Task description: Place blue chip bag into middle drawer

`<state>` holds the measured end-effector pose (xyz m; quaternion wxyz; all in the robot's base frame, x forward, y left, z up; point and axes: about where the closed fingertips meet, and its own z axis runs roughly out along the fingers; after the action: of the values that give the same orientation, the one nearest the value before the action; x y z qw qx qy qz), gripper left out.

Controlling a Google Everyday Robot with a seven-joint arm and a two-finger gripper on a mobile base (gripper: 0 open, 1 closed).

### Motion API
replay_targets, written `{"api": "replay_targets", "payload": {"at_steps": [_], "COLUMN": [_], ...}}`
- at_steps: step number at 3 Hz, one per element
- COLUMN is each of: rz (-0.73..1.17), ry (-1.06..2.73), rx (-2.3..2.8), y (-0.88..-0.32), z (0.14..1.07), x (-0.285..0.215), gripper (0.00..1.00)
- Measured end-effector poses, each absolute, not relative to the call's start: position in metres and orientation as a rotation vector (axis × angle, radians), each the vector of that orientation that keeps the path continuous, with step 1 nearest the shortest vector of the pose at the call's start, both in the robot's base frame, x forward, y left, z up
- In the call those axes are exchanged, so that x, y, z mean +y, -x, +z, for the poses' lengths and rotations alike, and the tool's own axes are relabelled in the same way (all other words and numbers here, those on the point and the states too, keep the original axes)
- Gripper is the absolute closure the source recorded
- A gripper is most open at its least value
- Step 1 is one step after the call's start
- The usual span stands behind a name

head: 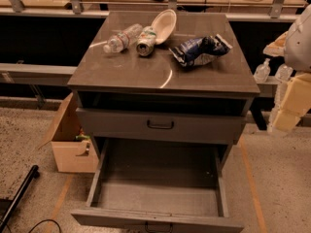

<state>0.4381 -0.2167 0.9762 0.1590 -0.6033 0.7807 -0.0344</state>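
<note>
The blue chip bag, crumpled dark blue foil with white lettering, lies on the right part of the grey cabinet top. The middle drawer is pulled wide open below, and its plain grey base is bare. My gripper hangs blurred at the right edge of the view, beside the cabinet's right side. It is higher than the top, apart from the bag, and nothing shows in it.
A clear plastic bottle, a crushed can and a white bowl lie on the top, left of the bag. A shut drawer front with a black handle sits above the open drawer. A cardboard box stands on the floor at left.
</note>
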Motion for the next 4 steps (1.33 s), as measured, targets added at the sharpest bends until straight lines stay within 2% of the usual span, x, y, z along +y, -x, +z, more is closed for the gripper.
{"api": "replay_targets", "payload": {"at_steps": [1, 2, 3, 4], "rz": [-0.108, -0.147, -0.189, -0.244], "ry": [1.718, 1.696, 1.654, 1.562], "rx": [2.226, 2.131, 1.998, 1.875], "y": [-0.439, -0.466, -0.517, -0.600], "z": [0.978, 0.985, 0.995, 1.010], "x": [-0.216, -0.224, -0.235, -0.243], "gripper": [0.00, 0.00, 0.00, 0.00]}}
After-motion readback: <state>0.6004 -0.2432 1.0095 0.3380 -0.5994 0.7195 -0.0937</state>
